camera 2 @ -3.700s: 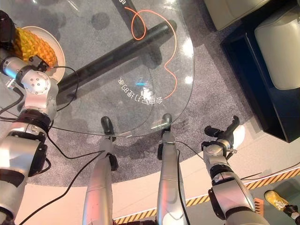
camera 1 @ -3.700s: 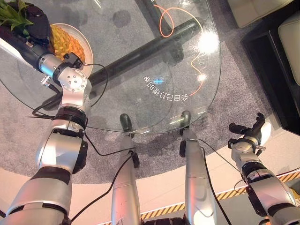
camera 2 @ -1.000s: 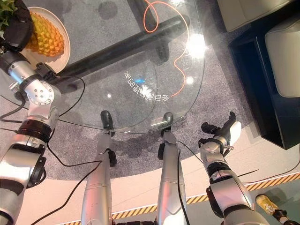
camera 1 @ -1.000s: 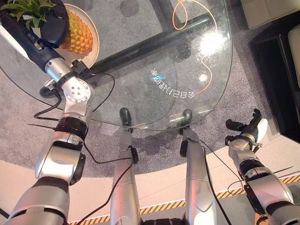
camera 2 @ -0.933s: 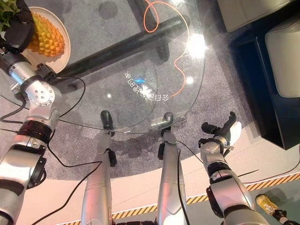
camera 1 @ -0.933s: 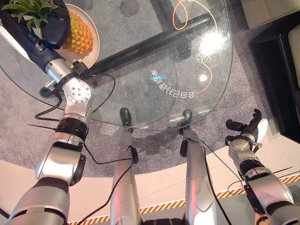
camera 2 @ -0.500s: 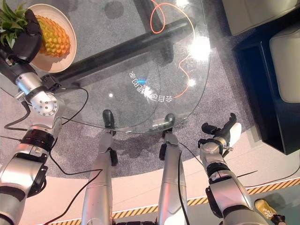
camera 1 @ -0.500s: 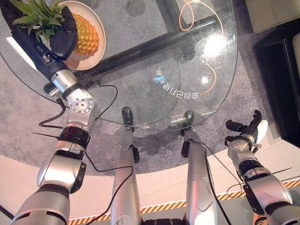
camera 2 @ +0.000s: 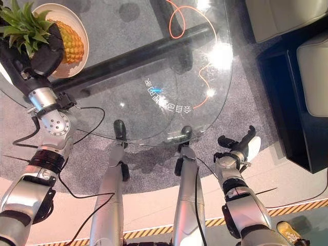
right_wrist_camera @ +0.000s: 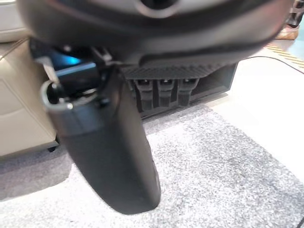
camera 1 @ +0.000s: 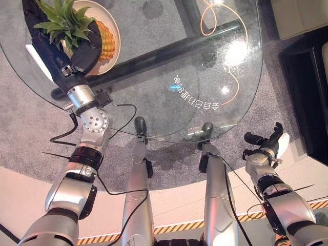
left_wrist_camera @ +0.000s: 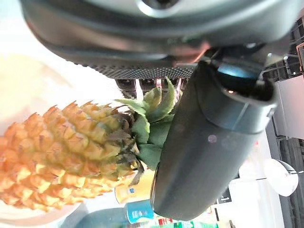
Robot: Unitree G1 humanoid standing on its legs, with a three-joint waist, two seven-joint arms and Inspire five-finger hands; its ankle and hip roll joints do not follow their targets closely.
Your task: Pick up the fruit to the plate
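Head stereo pair looking down, sharing glass table (camera 1: pixel 154 77), wrist cameras close along each hand

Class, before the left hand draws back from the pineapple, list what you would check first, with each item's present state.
1. Pineapple lies over the plate: ok.
2. Pineapple's weight fully on the plate: cannot tell.
3. Left hand open at the leafy crown: ok.
4. Plate wholly on the glass table: ok.
5. Right hand hangs off the table, holding nothing: ok.
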